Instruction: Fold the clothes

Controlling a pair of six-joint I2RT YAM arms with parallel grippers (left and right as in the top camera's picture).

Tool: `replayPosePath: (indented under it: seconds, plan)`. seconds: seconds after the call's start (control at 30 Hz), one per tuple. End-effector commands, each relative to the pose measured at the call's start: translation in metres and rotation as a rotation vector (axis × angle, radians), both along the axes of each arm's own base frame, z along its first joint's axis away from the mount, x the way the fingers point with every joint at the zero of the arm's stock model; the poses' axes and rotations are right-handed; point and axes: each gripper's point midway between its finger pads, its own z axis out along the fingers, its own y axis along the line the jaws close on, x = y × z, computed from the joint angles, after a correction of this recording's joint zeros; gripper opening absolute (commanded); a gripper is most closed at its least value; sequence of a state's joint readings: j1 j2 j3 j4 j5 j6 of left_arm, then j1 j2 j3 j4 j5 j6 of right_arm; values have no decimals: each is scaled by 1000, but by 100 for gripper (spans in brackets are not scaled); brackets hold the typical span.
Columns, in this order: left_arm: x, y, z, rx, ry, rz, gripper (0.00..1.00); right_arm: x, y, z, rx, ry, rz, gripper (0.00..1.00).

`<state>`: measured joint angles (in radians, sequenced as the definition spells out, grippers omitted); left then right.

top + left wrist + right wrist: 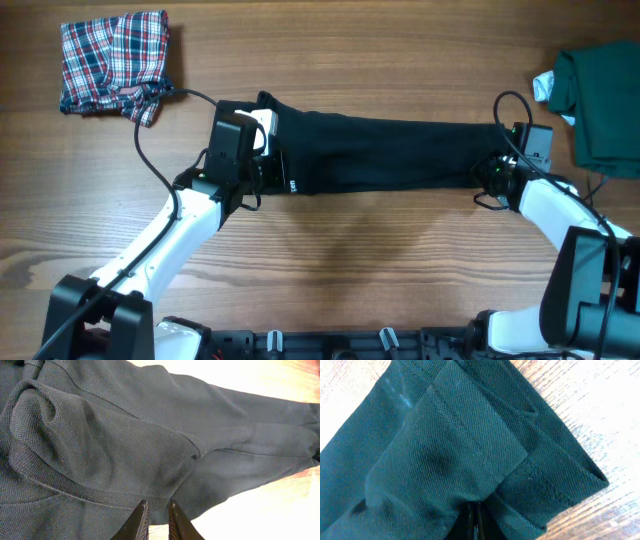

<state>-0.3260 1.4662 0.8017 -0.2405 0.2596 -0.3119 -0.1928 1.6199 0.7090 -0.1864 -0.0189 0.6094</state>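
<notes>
Right now my left gripper [268,162] is hovering over one end of the black shirt [385,155]. In the left wrist view its fingers [141,521] stand nearly together with nothing between their tips, the dark knit lying below them. My right gripper [492,170] has the other end, and its jaws are pressed tight together, buried in a doubled, stitched hem of the same cloth in the right wrist view. Between the two grippers the shirt lies as one long, narrow band on the wooden table [330,250], gathered lengthwise rather than spread flat.

Beyond my left gripper, away from my base and to its outer side, the plaid garment [113,60] lies in a rough folded square, well apart from the shirt. Beyond my right gripper, likewise on its outer side, the dark green garment [600,105] lies at the table's edge, near that gripper but not touching the black cloth.
</notes>
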Motion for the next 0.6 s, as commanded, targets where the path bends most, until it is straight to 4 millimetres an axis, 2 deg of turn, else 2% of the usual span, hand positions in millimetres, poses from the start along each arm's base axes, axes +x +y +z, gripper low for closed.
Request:
replayPosePath:
  seconds: [0.0, 0.1, 0.17, 0.37, 0.47, 0.57]
  plan:
    - [2, 2, 3, 10, -13, 2, 14, 0, 0, -11, 0, 18, 6, 4]
    - [2, 2, 3, 10, -13, 2, 14, -8, -1, -23, -2, 68, -2, 4]
    - [2, 2, 3, 10, -13, 2, 14, -28, -12, -35, -36, 161, -92, 4]
    - [2, 2, 3, 10, -13, 2, 14, -58, -13, -41, -29, 275, -183, 4]
    - [2, 2, 3, 9, -13, 3, 14, -72, -20, -41, -62, 331, -244, 4]
    - [2, 2, 3, 9, -13, 3, 14, -74, -22, -38, -71, 350, -260, 4]
